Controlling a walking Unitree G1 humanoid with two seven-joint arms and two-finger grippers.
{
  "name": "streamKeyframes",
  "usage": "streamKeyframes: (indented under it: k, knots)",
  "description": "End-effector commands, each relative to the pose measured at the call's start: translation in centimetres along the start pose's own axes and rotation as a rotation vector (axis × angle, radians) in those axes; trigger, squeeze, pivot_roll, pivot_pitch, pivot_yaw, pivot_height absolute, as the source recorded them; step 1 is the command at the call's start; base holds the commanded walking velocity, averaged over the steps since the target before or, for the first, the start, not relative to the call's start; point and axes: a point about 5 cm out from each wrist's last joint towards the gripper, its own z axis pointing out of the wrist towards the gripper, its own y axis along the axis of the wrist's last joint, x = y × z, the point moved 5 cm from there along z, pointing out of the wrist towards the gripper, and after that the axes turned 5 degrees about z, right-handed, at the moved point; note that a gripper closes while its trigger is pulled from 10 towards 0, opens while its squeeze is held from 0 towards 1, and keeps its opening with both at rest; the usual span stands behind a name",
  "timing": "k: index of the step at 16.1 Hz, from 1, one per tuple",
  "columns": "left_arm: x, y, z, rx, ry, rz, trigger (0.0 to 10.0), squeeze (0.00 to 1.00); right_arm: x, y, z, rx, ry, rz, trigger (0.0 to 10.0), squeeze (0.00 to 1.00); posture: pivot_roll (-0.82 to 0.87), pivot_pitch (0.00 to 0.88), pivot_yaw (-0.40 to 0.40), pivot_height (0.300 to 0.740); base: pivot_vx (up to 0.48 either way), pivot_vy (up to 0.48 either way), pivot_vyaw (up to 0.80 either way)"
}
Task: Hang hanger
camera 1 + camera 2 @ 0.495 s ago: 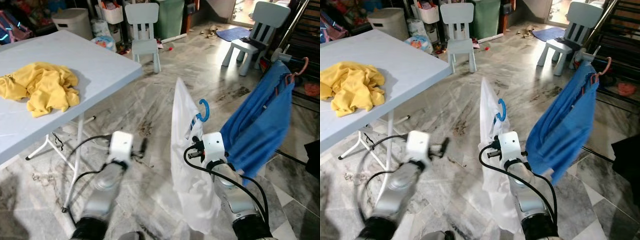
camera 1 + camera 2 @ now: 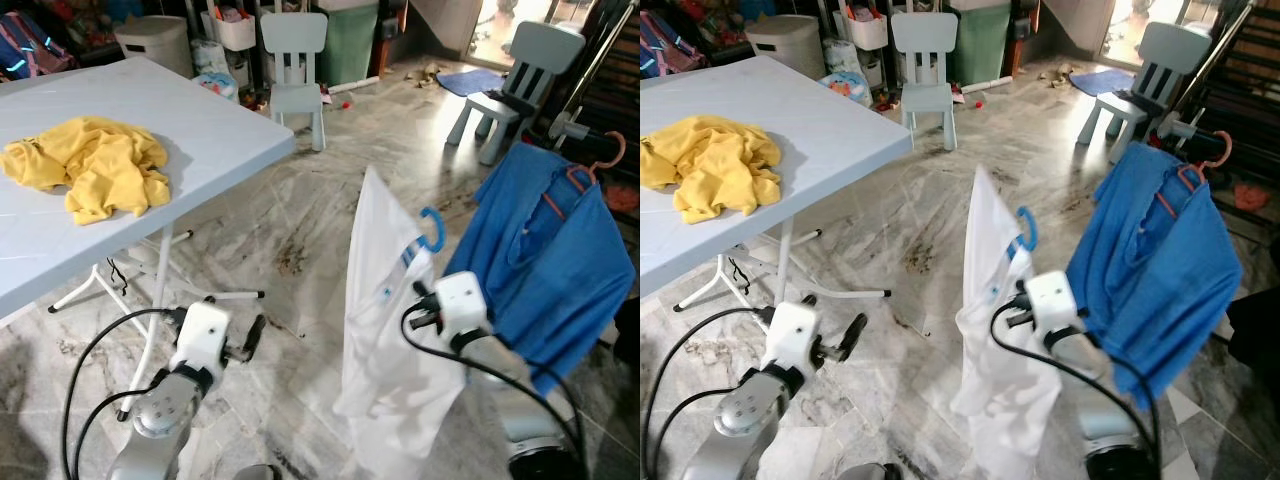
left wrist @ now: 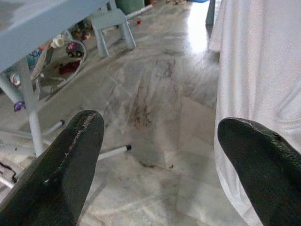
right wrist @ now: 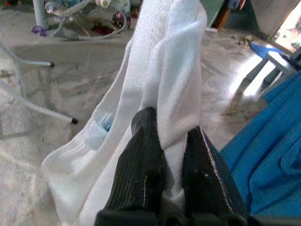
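A white shirt (image 2: 385, 310) hangs on a blue hanger whose hook (image 2: 432, 226) sticks up above its collar. My right gripper (image 4: 170, 125) is shut on a fold of the shirt near the collar and holds it up over the floor. Just to the right of it, a blue shirt (image 2: 545, 260) hangs on an orange hanger (image 2: 590, 165) from a rack (image 2: 562, 126). My left gripper (image 3: 160, 127) is open, low above the floor to the left of the white shirt, with nothing between its fingers.
A light blue folding table (image 2: 200, 130) with a crumpled yellow garment (image 2: 95, 165) stands at the left, its legs beside my left arm. Two small pale chairs (image 2: 295, 60) (image 2: 520, 70) and storage clutter stand at the back. Grey marble floor (image 2: 300, 220) lies between.
The whole view has barely shifted. My left arm has moved left. My right gripper keeps its hold on the white shirt and now sits a little further right, closer to the blue shirt.
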Motion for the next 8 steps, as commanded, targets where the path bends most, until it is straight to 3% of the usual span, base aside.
streamKeyframes:
  k: [1, 3, 6, 8]
  knots:
    - [-0.2, 0.8, 0.0, -0.021, 0.011, -0.011, 10.0, 0.0, -0.2, 1.3, -0.2, -0.043, -0.001, 0.039, 10.0, 0.0, 0.09, 0.013, -0.036, 0.74, 0.0, 0.0, 0.0]
    - [0.5, 1.2, -0.1, -0.036, 0.113, -0.058, 10.0, 0.0, -0.5, 1.3, -0.6, -0.054, -0.022, 0.101, 10.0, 0.0, 0.1, 0.02, -0.031, 0.74, 0.0, 0.0, 0.0]
    - [3.2, 1.1, -1.5, -0.019, 0.315, -0.099, 10.0, 0.0, 0.3, 1.0, -1.0, -0.055, -0.055, 0.2, 10.0, 0.0, 0.13, 0.054, -0.018, 0.74, 0.0, 0.0, 0.0]
    - [2.9, 1.8, -1.4, -0.051, 0.298, -0.068, 10.0, 0.0, 1.1, 0.6, -0.9, -0.039, -0.053, 0.215, 10.0, 0.0, 0.11, 0.05, -0.007, 0.74, 0.0, 0.0, 0.0]
